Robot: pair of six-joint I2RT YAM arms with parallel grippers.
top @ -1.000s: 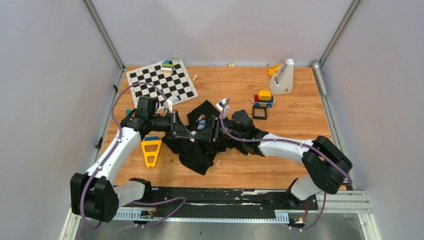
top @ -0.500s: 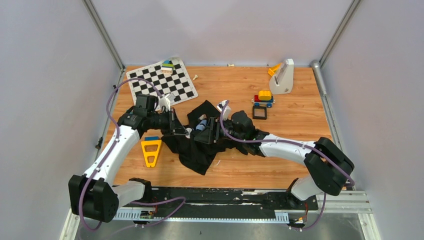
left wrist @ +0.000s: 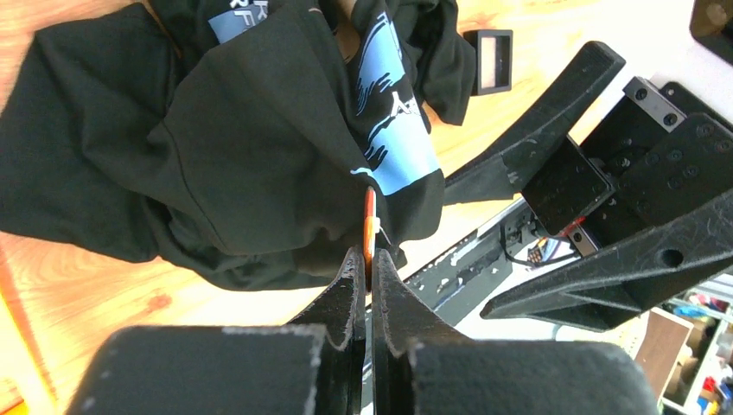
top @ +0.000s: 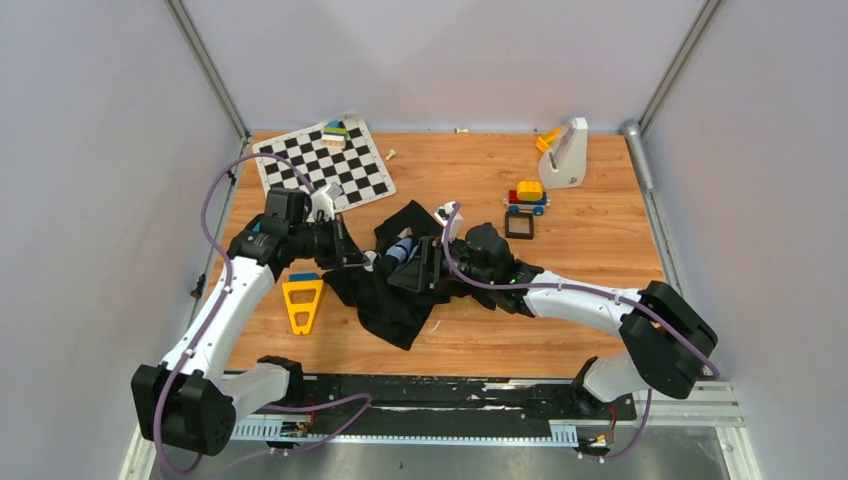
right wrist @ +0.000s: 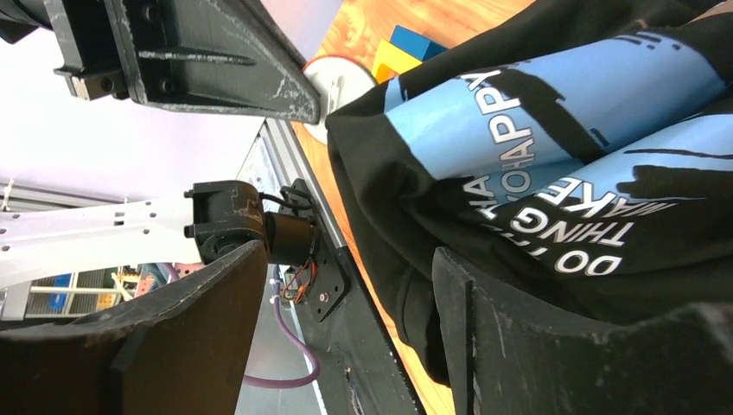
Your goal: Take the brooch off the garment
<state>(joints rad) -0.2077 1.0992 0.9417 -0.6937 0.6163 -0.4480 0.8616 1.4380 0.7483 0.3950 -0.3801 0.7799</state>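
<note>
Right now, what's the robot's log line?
left gripper: shut on brooch | brooch: at shirt edge | right gripper: open, by shirt

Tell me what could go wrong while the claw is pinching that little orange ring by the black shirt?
1. The left claw pinches only the thin edge of the brooch, so it might slip out.
2. The brooch sits right against the black T-shirt; if it is pinned there, pulling could drag or tear the cloth.
3. The right claw looks open, not pinching the cloth, so the T-shirt may lift along.
</note>
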